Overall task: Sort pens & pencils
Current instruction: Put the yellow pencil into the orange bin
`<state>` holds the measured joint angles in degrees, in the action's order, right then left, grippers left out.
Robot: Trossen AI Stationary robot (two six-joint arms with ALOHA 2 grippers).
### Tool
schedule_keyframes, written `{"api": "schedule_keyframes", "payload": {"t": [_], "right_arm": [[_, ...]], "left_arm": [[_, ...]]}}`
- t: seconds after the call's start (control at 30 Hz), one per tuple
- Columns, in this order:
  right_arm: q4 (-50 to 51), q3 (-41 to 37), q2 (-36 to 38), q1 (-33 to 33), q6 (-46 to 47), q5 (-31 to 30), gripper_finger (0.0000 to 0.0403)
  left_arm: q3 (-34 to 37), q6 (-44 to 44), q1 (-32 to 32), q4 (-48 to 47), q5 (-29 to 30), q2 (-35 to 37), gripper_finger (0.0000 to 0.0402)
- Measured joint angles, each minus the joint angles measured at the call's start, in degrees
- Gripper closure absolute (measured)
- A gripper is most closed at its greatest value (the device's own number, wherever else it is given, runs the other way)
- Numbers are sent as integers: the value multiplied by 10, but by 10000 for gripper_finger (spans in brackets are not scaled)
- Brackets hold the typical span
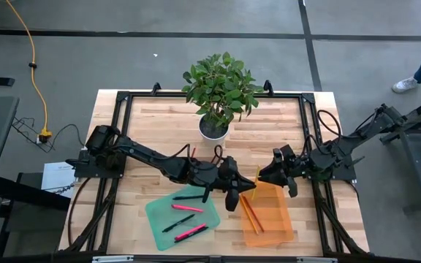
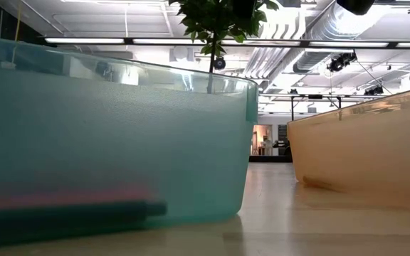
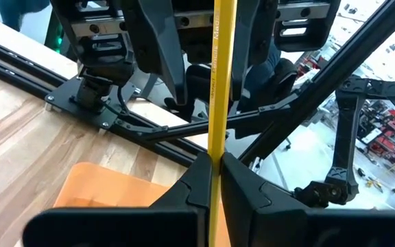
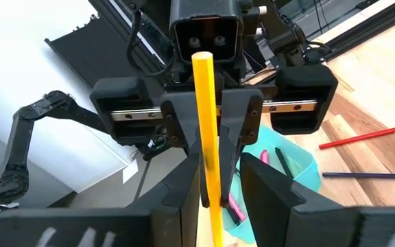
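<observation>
From above, the left tool [image 1: 234, 191] and right tool [image 1: 278, 174] meet over the tabletop [image 1: 152, 131], a yellow pencil [image 1: 256, 175] spanning between them above the orange tray [image 1: 278, 219]. Two orange pencils [image 1: 251, 214] lie in that tray; pink pens [image 1: 188, 209] and black pens [image 1: 178, 223] lie in the teal tray [image 1: 157, 216] to its left.

Low down, the teal tray's wall [image 2: 119, 142] blurs what is probably a pink and a black pen inside.

The left wrist view shows the left tool's fingers [image 3: 197, 185] clamped together on the yellow pencil.

The right wrist view shows the right tool's fingers [image 4: 184, 185] partly open around the same pencil's other end; a red pencil [image 4: 369, 135] and dark pencil [image 4: 369, 175] lie on the tabletop beyond.
</observation>
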<state>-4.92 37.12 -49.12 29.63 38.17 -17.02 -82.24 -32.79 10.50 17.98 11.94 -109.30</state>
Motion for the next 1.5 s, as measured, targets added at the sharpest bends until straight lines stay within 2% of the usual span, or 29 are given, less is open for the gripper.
{"api": "schedule_keyframes", "payload": {"t": [0.7, 0.87, 1.07, 1.23, 1.33, 1.5], "right_arm": [[-23, 0, -12, -8, -1, 20, 310], [-23, 0, -12, -12, -2, 25, 335], [-23, 0, -12, -11, -7, 25, 390], [-23, 0, -12, -11, -9, 23, 393], [-17, 0, -12, -11, -12, 20, 396], [-25, 0, -11, -11, -9, 18, 399]], "left_arm": [[0, 0, 0, -2, -6, 0, 392], [0, 0, 0, -2, -6, 0, 392], [0, 0, 0, -2, -6, 0, 392], [0, 9, 0, -3, -6, 0, 392], [0, 23, -1, -31, -9, 6, 385], [0, 45, 0, -156, 2, 41, 342]]}}
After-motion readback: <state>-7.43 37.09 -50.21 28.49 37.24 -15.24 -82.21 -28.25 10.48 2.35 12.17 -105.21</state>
